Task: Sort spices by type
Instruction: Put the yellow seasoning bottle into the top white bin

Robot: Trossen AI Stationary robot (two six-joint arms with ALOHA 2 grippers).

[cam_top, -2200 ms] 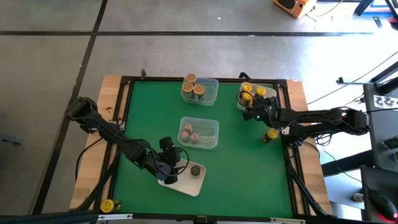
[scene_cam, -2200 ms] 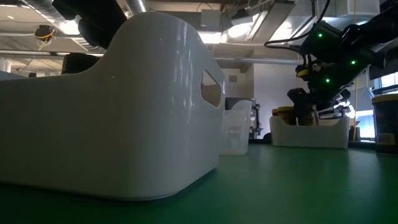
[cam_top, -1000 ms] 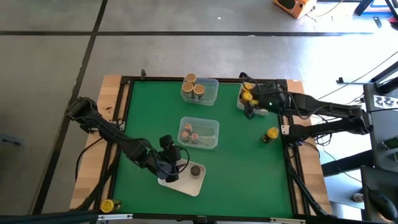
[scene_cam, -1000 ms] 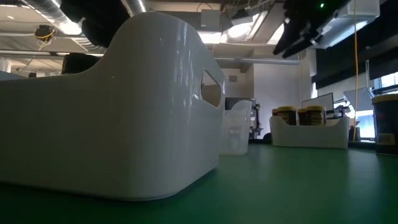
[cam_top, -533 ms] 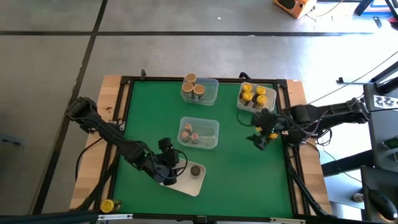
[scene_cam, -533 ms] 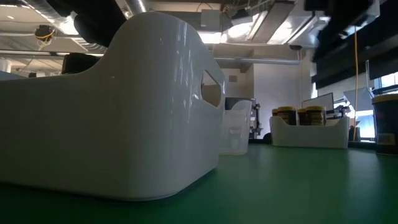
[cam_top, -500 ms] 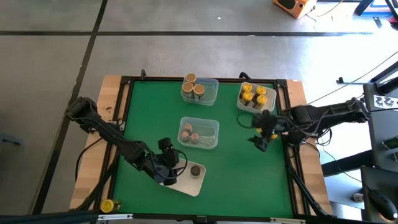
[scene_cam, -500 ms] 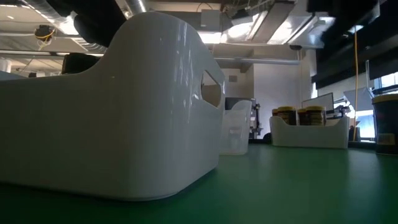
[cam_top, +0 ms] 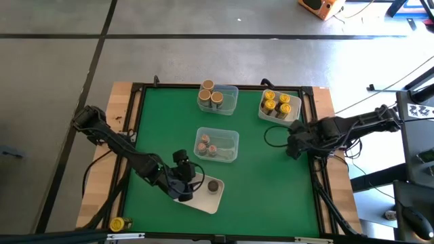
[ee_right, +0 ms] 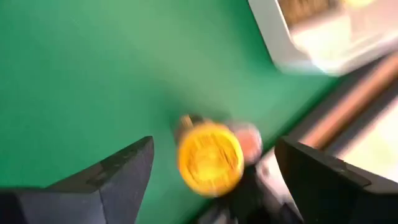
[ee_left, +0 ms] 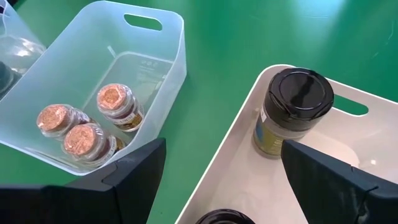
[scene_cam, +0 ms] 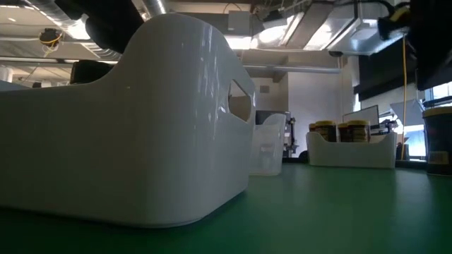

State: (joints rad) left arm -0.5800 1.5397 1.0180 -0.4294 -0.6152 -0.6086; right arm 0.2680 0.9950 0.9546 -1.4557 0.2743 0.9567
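My right gripper [ee_right: 214,146] is open and hovers over a loose yellow-topped spice jar [ee_right: 210,159] that stands on the green mat near the table's right edge. One finger is on each side of the jar, apart from it. In the high view my right gripper [cam_top: 293,144] hides this jar. My left gripper [cam_top: 183,181] is open over the near white tray [cam_top: 218,200]. That tray holds a dark-topped jar [ee_left: 292,109], and a second dark top [ee_left: 217,218] shows just under the fingers.
A far-right white tray [cam_top: 293,115] holds several yellow-topped jars. A far clear tray [cam_top: 230,102] holds tan-topped jars. A middle clear tray [cam_top: 229,139] holds three brownish-topped jars [ee_left: 93,127]. One yellow-topped jar [cam_top: 119,224] stands on the green mat at the near left corner.
My right gripper has moved from above the far-right white tray toward the table's near edge and a little to the right. It now stands over the loose yellow-topped jar. The left arm has kept about still.
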